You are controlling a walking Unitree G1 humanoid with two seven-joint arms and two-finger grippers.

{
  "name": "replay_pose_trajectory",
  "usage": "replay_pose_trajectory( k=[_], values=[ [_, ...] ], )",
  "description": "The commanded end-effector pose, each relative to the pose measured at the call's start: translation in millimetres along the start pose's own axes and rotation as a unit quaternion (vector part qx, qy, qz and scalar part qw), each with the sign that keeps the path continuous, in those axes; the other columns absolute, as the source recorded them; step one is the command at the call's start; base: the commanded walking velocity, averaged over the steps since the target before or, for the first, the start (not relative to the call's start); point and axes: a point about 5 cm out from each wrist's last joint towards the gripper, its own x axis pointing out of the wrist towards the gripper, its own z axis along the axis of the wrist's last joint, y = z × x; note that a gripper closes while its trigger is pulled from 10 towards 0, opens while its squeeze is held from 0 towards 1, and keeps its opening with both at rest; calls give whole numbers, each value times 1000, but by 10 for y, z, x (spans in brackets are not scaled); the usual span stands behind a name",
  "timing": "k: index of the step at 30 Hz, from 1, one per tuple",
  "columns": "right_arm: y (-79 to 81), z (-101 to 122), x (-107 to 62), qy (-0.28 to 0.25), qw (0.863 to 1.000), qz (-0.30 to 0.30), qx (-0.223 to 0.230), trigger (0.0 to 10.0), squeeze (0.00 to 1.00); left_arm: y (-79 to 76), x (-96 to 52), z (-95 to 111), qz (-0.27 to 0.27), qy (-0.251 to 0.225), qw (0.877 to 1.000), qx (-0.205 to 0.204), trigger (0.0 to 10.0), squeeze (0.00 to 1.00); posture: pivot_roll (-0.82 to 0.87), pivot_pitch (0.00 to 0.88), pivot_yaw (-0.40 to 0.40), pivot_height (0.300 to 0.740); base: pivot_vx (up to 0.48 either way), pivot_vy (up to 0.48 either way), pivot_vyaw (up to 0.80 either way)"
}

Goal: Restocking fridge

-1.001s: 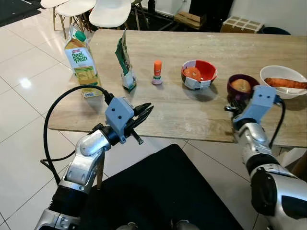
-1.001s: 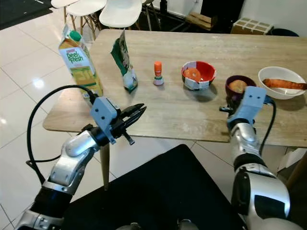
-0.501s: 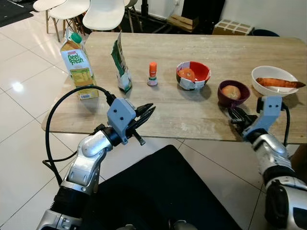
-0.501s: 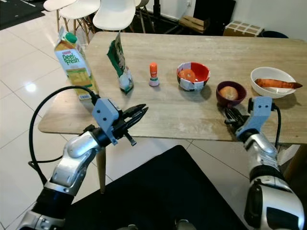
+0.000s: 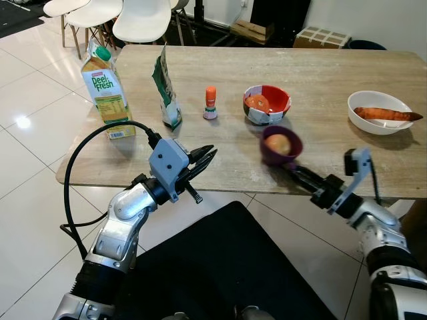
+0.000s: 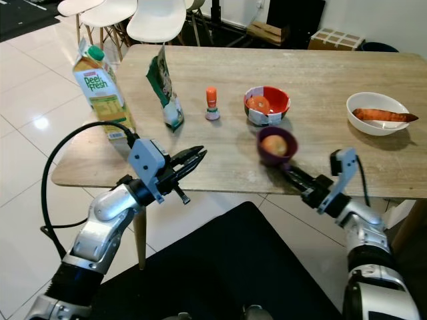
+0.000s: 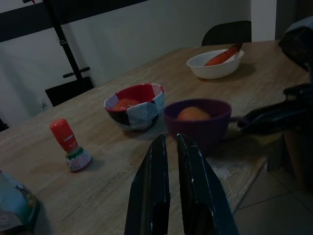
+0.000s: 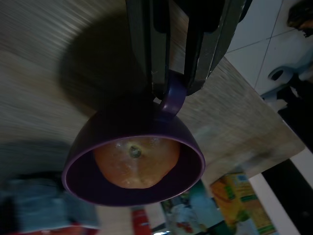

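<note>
A purple bowl (image 5: 281, 146) with a handle holds a round orange-brown fruit (image 8: 135, 161). My right gripper (image 5: 293, 169) is shut on the handle (image 8: 172, 94) and holds the bowl just over the wooden table (image 5: 220, 143), near its front edge and in front of the red and white bowl (image 5: 267, 104). My left gripper (image 5: 205, 155) hovers off the table's front edge, left of the purple bowl. Its fingers (image 7: 156, 161) lie close together with nothing between them and point toward the bowl.
On the table stand a juice carton (image 5: 106, 89), a green bag (image 5: 164, 89), a small orange-capped bottle (image 5: 210, 103) and, at the right, a white bowl (image 5: 373, 120) with a sweet potato. White chairs (image 5: 140, 19) stand behind the table.
The right gripper has closed on the purple bowl's handle and carried it left, from beside the white bowl to in front of the red and white bowl. The left arm has barely moved.
</note>
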Motion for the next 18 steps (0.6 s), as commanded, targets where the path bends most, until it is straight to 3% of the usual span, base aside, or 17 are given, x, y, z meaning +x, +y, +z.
replay_pose_trajectory(
  k=[1,14,15,16,17,18],
  values=[
    [35,-44,34,17,1000,6,-9,10000,0,-22,-36,-50,5,6,1000,-8,10000,0,-55,125,13,740,0,0,0],
    [27,72,136,10,997,-19,-76,10000,31,-13,-51,-55,13,7,1000,-7,10000,0,-54,125,11,740,0,0,0],
    [28,80,141,9,997,-16,-76,10000,216,-17,-53,-59,14,7,1000,-10,10000,0,-55,125,11,740,0,0,0],
    [27,81,141,9,997,-15,-76,10000,216,-18,-54,-61,14,8,1000,-11,10000,0,-55,125,11,740,0,0,0],
    [26,83,140,10,997,-15,-78,10000,325,-19,-61,-65,15,9,1000,-12,10000,0,-56,124,12,740,0,0,0],
    [26,83,140,10,997,-15,-78,10000,325,-19,-61,-65,15,9,1000,-12,10000,0,-56,124,12,740,0,0,0]
  ],
)
